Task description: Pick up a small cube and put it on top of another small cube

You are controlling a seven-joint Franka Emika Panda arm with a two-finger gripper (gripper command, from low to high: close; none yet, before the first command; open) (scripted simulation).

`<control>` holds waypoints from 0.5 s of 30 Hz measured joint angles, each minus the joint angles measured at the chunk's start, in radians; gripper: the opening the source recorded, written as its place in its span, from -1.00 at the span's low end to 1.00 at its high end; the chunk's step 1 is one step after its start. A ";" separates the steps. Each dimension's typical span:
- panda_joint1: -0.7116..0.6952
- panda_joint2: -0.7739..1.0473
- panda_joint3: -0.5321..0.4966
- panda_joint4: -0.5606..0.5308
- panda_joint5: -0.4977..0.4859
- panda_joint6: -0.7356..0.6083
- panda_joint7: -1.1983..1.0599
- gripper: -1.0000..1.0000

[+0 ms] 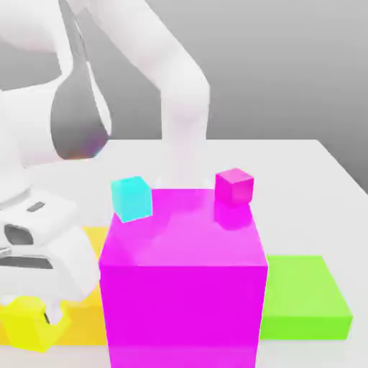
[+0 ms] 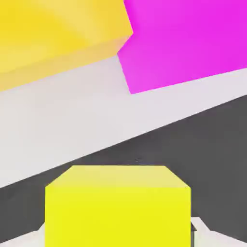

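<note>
While your jaws were clenched on the small bright yellow glossy cube (image 1: 29,322) beside the flat orange slab (image 1: 85,302) | rigid, light, slick | you needed opposite flat faces gripped.

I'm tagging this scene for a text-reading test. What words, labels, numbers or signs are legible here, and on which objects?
None: there is no text to read. The yellow cube, the small pink-magenta cube, the cyan cube, the big magenta block, the green slab and the orange-yellow slab all have plain faces.
</note>
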State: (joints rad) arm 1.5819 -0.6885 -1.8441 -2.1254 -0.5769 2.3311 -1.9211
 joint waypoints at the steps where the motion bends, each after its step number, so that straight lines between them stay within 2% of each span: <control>1: -0.016 0.006 0.028 -0.011 0.020 -0.004 0.020 -1.00; 8: -0.150 0.045 0.245 -0.091 0.142 -0.046 0.181 -1.00; 15: -0.313 0.043 0.497 -0.168 0.208 -0.108 0.379 -1.00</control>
State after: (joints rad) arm 1.2693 -0.6451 -1.3472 -2.2934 -0.3690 2.2228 -1.5422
